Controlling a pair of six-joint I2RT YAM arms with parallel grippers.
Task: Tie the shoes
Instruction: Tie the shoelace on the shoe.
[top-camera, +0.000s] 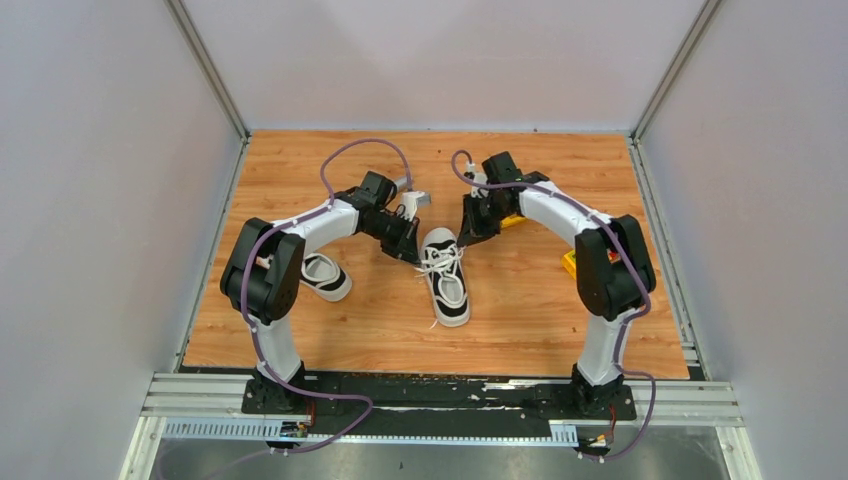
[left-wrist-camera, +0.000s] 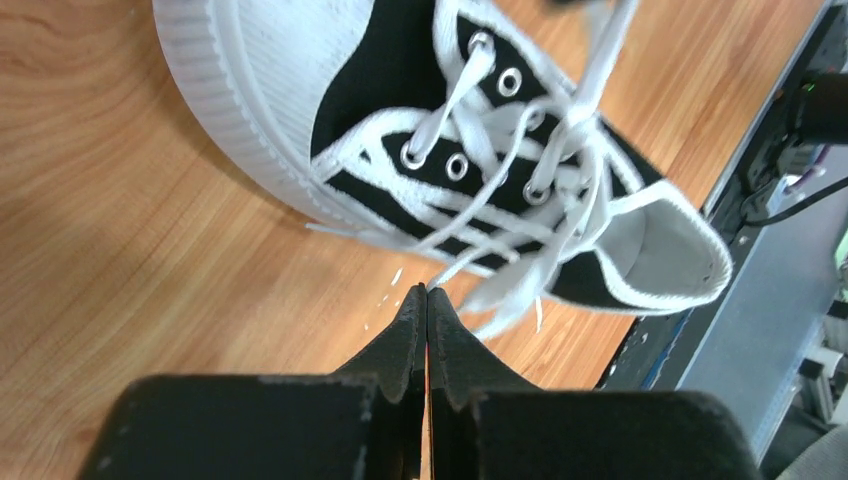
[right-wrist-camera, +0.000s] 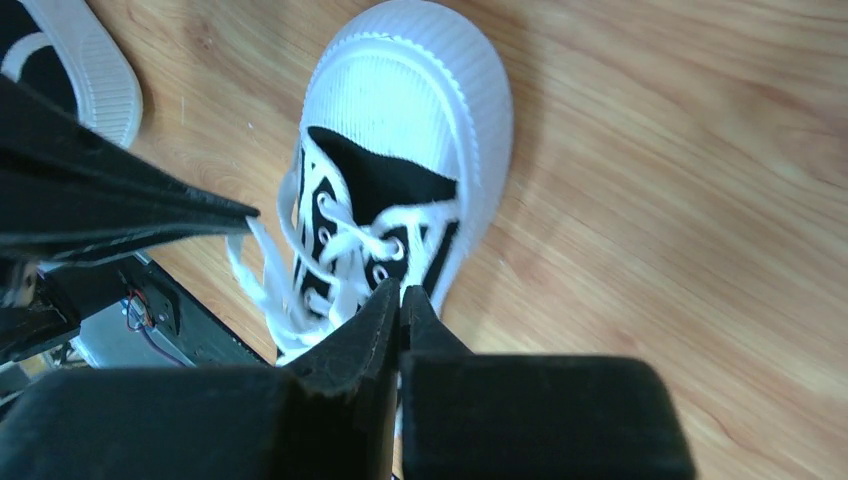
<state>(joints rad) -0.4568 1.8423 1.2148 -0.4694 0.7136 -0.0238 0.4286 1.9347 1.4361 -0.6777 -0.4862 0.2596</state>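
Note:
One of the shoes (top-camera: 449, 282), black and white with loose white laces (top-camera: 440, 262), lies mid-table with its toe pointing away from the arm bases. The other shoe (top-camera: 327, 277) lies to the left, partly behind the left arm. My left gripper (top-camera: 412, 250) sits at the left of the middle shoe's toe. In the left wrist view, the left gripper (left-wrist-camera: 427, 290) is shut, and a lace (left-wrist-camera: 500, 290) runs from its tips to the shoe (left-wrist-camera: 300, 90). My right gripper (right-wrist-camera: 400, 290) is shut over the lacing of the shoe (right-wrist-camera: 400, 110), with white lace showing between its fingers.
Yellow pieces (top-camera: 570, 262) lie on the wooden table (top-camera: 520, 320) by the right arm. White walls close in three sides. A metal rail (top-camera: 440, 400) runs along the near edge. The second shoe (right-wrist-camera: 75, 60) shows at the right wrist view's top left.

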